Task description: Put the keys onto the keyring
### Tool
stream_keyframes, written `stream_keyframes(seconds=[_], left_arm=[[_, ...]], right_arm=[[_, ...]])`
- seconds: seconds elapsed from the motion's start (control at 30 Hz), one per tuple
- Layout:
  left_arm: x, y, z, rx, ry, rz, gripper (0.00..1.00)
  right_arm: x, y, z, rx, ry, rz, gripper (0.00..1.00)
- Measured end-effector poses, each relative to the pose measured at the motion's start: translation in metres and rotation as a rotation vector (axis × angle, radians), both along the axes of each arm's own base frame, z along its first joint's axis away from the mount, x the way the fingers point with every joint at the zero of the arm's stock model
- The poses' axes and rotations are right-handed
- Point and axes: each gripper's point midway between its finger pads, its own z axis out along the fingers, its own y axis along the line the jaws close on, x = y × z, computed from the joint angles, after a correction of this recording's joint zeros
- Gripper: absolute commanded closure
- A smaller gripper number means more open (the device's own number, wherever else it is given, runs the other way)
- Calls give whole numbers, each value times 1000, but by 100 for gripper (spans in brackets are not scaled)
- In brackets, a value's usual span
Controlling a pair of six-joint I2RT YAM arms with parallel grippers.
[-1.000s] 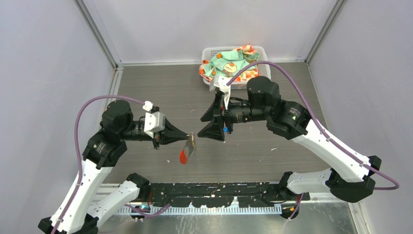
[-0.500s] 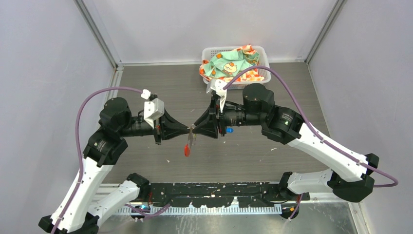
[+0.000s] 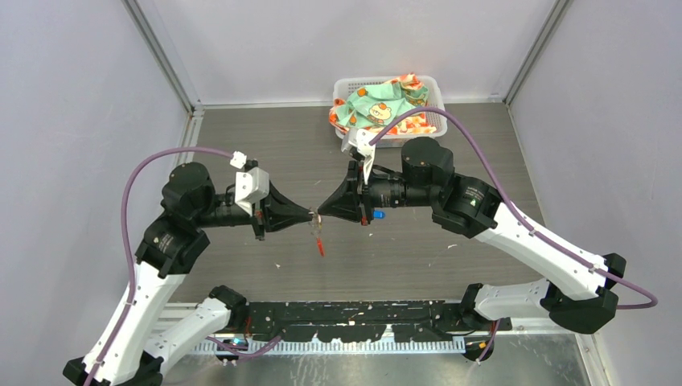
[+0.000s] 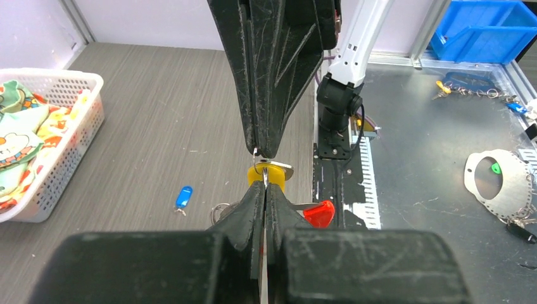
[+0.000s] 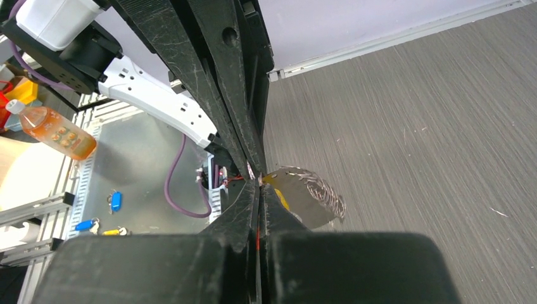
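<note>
Left wrist view: left hand (image 4: 263,189) clamped on the keyring (image 4: 316,213), right hand (image 4: 262,151) also closed, tips meeting at the yellow key (image 4: 273,172); blue key (image 4: 183,197) on the counter (image 4: 158,126)

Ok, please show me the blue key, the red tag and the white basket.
blue key (image 4: 183,197), left wrist view, on its blue plastic tag.
red tag (image 4: 318,213), left wrist view, on its visible end.
white basket (image 4: 71,147), left wrist view, on its side wall.
</note>
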Motion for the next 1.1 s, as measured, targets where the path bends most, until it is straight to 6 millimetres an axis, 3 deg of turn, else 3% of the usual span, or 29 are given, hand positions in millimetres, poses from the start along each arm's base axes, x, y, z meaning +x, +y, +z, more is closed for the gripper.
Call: stream_keyframes(seconds=[0.3,0.5,0.77,0.93,1.1], left_arm=[[-1,1,2,-2,-37,-5,100],[-3,1,3,-4,-37,-14,100],[-7,1,11,-20,-54,-34,100],[-8,0,15,-27,-63,-39,100],[-10,0,16,-33,-59,-46,100]], right_arm=[[-4,-3,-10,-40,30,7,99],[-5,-4,-13,-48,44,10,83],[-8,-8,-23,-91,71,13,85],[-11,-12,-27,-117,84,18,72],[-10,-17,-19,-128,58,8,51]])
